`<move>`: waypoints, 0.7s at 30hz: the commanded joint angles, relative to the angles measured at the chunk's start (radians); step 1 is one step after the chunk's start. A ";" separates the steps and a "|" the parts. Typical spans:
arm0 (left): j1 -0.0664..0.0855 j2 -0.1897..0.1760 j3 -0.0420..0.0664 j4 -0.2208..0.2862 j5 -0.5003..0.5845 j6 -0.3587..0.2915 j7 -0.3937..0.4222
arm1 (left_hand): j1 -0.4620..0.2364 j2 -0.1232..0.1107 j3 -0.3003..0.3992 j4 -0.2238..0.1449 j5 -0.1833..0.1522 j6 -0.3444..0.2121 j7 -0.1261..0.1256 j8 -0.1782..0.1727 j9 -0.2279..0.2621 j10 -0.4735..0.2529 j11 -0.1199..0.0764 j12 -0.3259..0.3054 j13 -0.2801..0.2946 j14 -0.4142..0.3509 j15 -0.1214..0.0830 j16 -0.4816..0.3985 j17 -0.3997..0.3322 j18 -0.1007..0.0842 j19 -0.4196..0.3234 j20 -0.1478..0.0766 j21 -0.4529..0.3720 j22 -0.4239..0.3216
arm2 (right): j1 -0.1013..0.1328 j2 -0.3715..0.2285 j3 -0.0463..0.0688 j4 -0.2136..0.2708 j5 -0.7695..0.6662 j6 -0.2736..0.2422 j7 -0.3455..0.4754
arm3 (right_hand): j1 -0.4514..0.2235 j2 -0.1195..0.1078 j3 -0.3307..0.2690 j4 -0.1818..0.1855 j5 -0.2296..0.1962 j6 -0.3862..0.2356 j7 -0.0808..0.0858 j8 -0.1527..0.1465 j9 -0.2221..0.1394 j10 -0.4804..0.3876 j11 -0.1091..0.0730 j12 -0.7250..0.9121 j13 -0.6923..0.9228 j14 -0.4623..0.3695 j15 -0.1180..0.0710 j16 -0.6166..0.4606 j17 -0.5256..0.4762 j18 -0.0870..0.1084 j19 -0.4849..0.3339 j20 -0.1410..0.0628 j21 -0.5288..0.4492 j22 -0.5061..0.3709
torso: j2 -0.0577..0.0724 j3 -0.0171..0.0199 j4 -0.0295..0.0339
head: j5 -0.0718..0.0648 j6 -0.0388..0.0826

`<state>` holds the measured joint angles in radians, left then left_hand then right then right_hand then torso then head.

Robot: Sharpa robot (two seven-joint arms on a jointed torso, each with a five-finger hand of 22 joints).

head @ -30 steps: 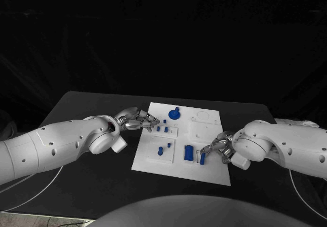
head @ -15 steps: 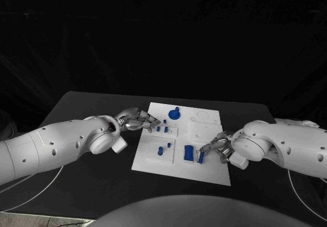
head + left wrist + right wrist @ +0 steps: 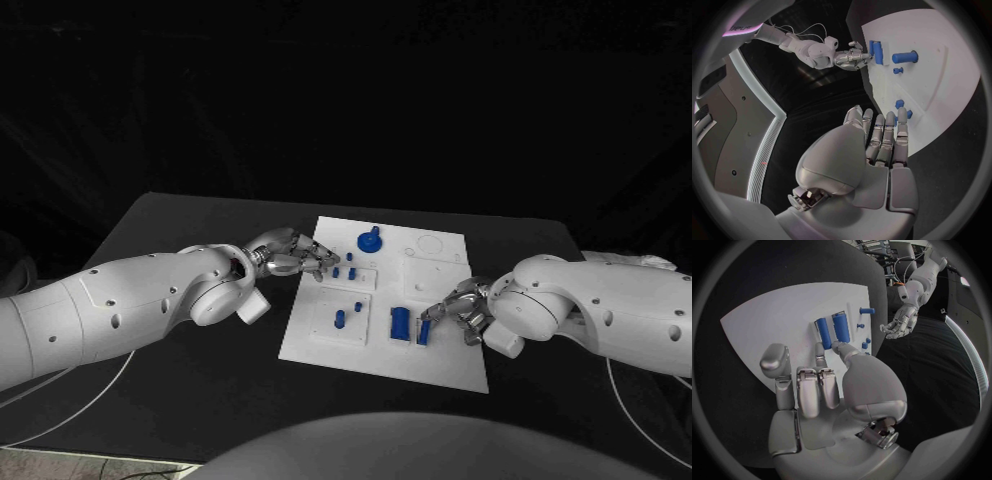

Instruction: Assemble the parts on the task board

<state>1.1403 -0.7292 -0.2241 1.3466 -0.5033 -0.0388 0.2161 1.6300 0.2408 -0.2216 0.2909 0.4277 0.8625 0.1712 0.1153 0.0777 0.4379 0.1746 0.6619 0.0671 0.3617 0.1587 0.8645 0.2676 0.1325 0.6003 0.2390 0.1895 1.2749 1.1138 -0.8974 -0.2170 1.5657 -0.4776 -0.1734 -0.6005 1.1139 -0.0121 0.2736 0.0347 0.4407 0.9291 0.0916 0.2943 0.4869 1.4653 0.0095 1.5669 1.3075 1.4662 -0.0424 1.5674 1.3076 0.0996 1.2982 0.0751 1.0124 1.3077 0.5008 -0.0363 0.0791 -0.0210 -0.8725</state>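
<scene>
A: Where is the task board [image 3: 378, 330] now?

B: It lies flat in the middle of the black desk [image 3: 188, 225], between the 2 arms. Small blue parts stand on it: a round knob part [image 3: 369, 240] near the far edge, some short pegs [image 3: 343, 271] on the left side, and a blue block [image 3: 400, 322] near the front.

A: And the right hand [image 3: 459, 313]?

B: It is at the right side of the board, fingers curled beside a narrow blue bar [image 3: 424, 332] that stands just next to the block. I cannot tell if it really holds the bar.

A: The left hand [image 3: 293, 258]?

B: It hovers over the left edge of the board, near the pegs. Its fingers are stretched out and a little apart, and it holds nothing.
</scene>
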 commanded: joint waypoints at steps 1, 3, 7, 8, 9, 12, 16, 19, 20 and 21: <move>0.000 0.001 0.001 0.002 -0.001 0.021 0.001 | 0.012 0.001 0.004 0.000 0.006 -0.001 0.002 0.006 0.001 -0.001 0.004 0.005 -0.001 -0.002 0.002 0.004 -0.001 0.015 0.006 0.002 -0.005 0.001 | -0.001 0.004 0.000 0.000 -0.011 0.027 0.001 | -0.016 -0.006 -0.010 0.007 -0.067 -0.016 0.002 0.003 0.005 0.106 0.012 0.004 0.263 0.105 0.009 0.003 0.263 0.017 -0.005 0.003 -0.009 0.102 | 0.000 0.0003 -0.0004 | 0.001 0.000; 0.000 0.001 0.001 0.002 -0.001 0.021 0.000 | 0.012 0.001 0.004 0.000 0.006 -0.001 0.002 0.006 0.001 -0.001 0.004 0.005 -0.001 -0.002 0.002 0.004 -0.001 0.015 0.006 0.002 -0.005 0.001 | -0.002 0.004 0.000 -0.001 -0.015 0.031 -0.001 | -0.024 -0.009 -0.019 0.010 -0.110 -0.027 0.006 0.000 0.007 0.106 0.016 0.004 0.263 0.105 0.013 0.003 0.263 0.018 -0.007 0.005 -0.015 0.101 | 0.000 0.0003 -0.0001 | 0.001 0.000; 0.000 0.001 0.001 0.002 -0.001 0.023 -0.002 | 0.014 0.001 0.005 -0.001 0.007 -0.001 0.002 0.006 0.001 -0.002 0.004 0.005 -0.001 -0.003 0.003 0.004 -0.001 0.016 0.006 0.003 -0.005 0.001 | -0.003 0.005 0.000 -0.002 -0.019 0.037 -0.003 | -0.043 -0.017 -0.039 0.020 -0.180 -0.044 0.014 -0.003 0.005 0.106 0.022 0.004 0.263 0.105 0.018 0.003 0.263 0.019 -0.009 0.009 -0.023 0.101 | 0.000 0.0000 -0.0001 | 0.001 0.000; 0.000 0.001 0.001 0.002 -0.001 0.023 -0.002 | 0.014 0.001 0.005 -0.001 0.007 -0.001 0.002 0.006 0.001 -0.002 0.004 0.005 -0.001 -0.003 0.003 0.004 -0.001 0.016 0.006 0.003 -0.005 0.001 | -0.003 0.005 0.000 -0.002 -0.020 0.039 -0.003 | -0.047 -0.018 -0.044 0.022 -0.196 -0.047 0.015 -0.003 0.004 0.106 0.024 0.004 0.263 0.105 0.020 0.003 0.263 0.019 -0.010 0.010 -0.024 0.101 | 0.000 -0.0001 0.0000 | 0.001 0.000; 0.000 0.001 0.001 0.002 -0.001 0.024 -0.003 | 0.015 0.001 0.006 -0.001 0.007 -0.001 0.002 0.006 0.001 -0.002 0.004 0.005 -0.001 -0.003 0.003 0.004 -0.002 0.016 0.006 0.003 -0.005 0.001 | -0.004 0.005 0.000 -0.002 -0.021 0.040 -0.003 | -0.052 -0.019 -0.051 0.026 -0.216 -0.050 0.016 -0.002 0.004 0.106 0.025 0.004 0.263 0.105 0.021 0.003 0.263 0.019 -0.010 0.012 -0.025 0.101 | 0.000 0.0000 -0.0001 | 0.002 0.000; 0.000 0.002 0.001 0.002 -0.001 0.025 -0.003 | 0.017 0.001 0.007 -0.001 0.008 -0.001 0.002 0.006 0.001 -0.002 0.004 0.005 -0.001 -0.003 0.003 0.005 -0.002 0.016 0.007 0.003 -0.005 0.002 | -0.005 0.005 0.000 -0.002 -0.022 0.041 0.000 | -0.060 -0.021 -0.065 0.032 -0.263 -0.057 0.018 -0.001 0.003 0.106 0.027 0.004 0.263 0.105 0.023 0.003 0.263 0.020 -0.012 0.014 -0.031 0.100 | 0.000 -0.0001 -0.0004 | 0.002 0.000; 0.000 0.002 0.001 0.003 -0.002 0.027 -0.005 | 0.019 0.001 0.008 -0.002 0.010 -0.001 0.002 0.007 0.001 -0.002 0.004 0.006 -0.001 -0.003 0.003 0.005 -0.003 0.016 0.007 0.003 -0.006 0.002 | -0.007 0.003 0.000 -0.001 -0.023 0.038 0.008 | -0.078 -0.023 -0.094 0.045 -0.360 -0.066 0.020 0.005 0.003 0.106 0.030 0.004 0.263 0.105 0.026 0.003 0.263 0.020 -0.012 0.018 -0.035 0.101 | 0.000 0.0001 -0.0003 | 0.003 0.000; 0.000 0.001 0.001 0.003 -0.002 0.027 -0.005 | 0.023 0.000 0.010 -0.002 0.014 -0.002 0.002 0.008 0.001 -0.002 0.004 0.006 -0.001 -0.003 0.003 0.006 -0.004 0.016 0.007 0.004 -0.006 0.003 | -0.008 0.000 0.000 0.002 -0.025 0.030 0.017 | -0.080 -0.022 -0.103 0.048 -0.378 -0.069 0.021 0.008 0.004 0.106 0.030 0.004 0.263 0.105 0.026 0.003 0.263 0.021 -0.011 0.018 -0.036 0.101 | 0.000 0.0005 -0.0004 | 0.004 0.000; 0.000 0.001 0.001 0.003 -0.002 0.027 -0.005 | 0.023 0.000 0.010 -0.002 0.014 -0.002 0.002 0.008 0.001 -0.002 0.004 0.006 -0.001 -0.003 0.003 0.006 -0.004 0.016 0.007 0.004 -0.006 0.003 | -0.008 -0.002 0.000 0.003 -0.028 0.027 0.021 | -0.081 -0.023 -0.105 0.048 -0.380 -0.069 0.021 0.009 0.004 0.106 0.030 0.004 0.263 0.105 0.026 0.003 0.263 0.021 -0.012 0.018 -0.037 0.101 | 0.000 0.0005 -0.0003 | 0.004 0.000; 0.000 0.000 0.001 0.004 -0.002 0.026 -0.004 | 0.024 0.000 0.010 -0.002 0.015 -0.002 0.003 0.008 0.001 -0.002 0.004 0.006 -0.001 -0.003 0.003 0.006 -0.004 0.016 0.007 0.004 -0.006 0.003 | -0.008 -0.006 0.000 0.008 -0.035 0.018 0.031 | -0.082 -0.023 -0.106 0.049 -0.382 -0.070 0.021 0.009 0.004 0.106 0.030 0.004 0.263 0.105 0.026 0.003 0.263 0.021 -0.012 0.018 -0.038 0.101 | 0.000 0.0006 -0.0002 | 0.005 0.000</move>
<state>1.1403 -0.7301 -0.2241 1.3474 -0.5038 -0.0299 0.2087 1.6471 0.2394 -0.2186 0.2879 0.4386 0.8625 0.1711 0.1193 0.0777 0.4379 0.1746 0.6619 0.0672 0.3618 0.1587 0.8645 0.2643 0.1324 0.6040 0.2427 0.1896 1.2771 1.1069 -0.9003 -0.2166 1.5687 -0.4907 -0.1573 -0.5957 1.0395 -0.0344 0.1751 0.0829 0.0657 0.8664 0.1157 0.3016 0.4912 1.4649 0.0307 1.5669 1.3075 1.4683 -0.0231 1.5674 1.3075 0.1095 1.2876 0.0858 0.9809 1.3075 0.5010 -0.0360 0.0787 -0.0173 -0.8725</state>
